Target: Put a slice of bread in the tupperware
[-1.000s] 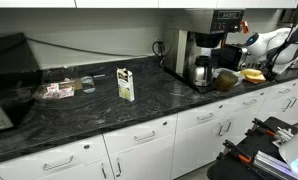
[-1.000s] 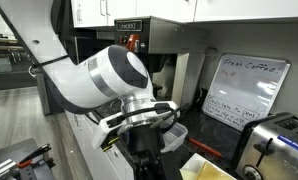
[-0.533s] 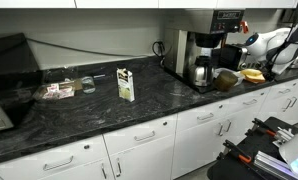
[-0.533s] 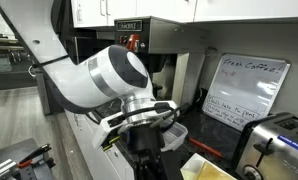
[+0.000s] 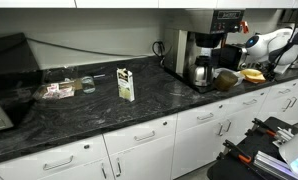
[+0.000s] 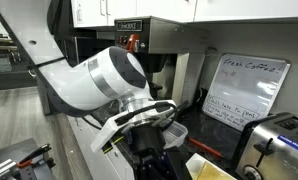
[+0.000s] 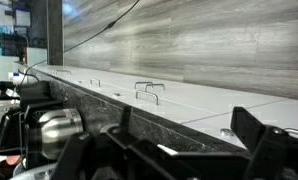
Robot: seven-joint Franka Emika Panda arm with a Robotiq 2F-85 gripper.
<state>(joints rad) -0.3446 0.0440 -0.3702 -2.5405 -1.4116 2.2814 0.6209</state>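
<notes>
by the coffee machine (image 5: 204,55), the slice of bread (image 5: 253,73) lies near the wide-open, empty tool (image 7: 184,140).

Thin yellowish-tan slice of bread (image 5: 253,74), flat on dark countertop (image 5: 149,95)

A long black marbled stone countertop (image 5: 159,105) runs across the white cabinets (image 5: 139,150). At the left of the exterior view a black boxy microwave (image 5: 11,62) stands on it. Just beside that lie a clear packet of brownish food (image 5: 58,90) and a small glass jar (image 5: 86,85). A small upright white-and-green carton (image 5: 125,84) stands alone mid-counter. Farther along sits a black-and-steel coffee machine (image 5: 204,45). Past it are a round dark brown lump (image 5: 226,79) and a thin yellowish slice of bread (image 5: 253,74) (whether it touches the stone, I cannot tell).
</notes>
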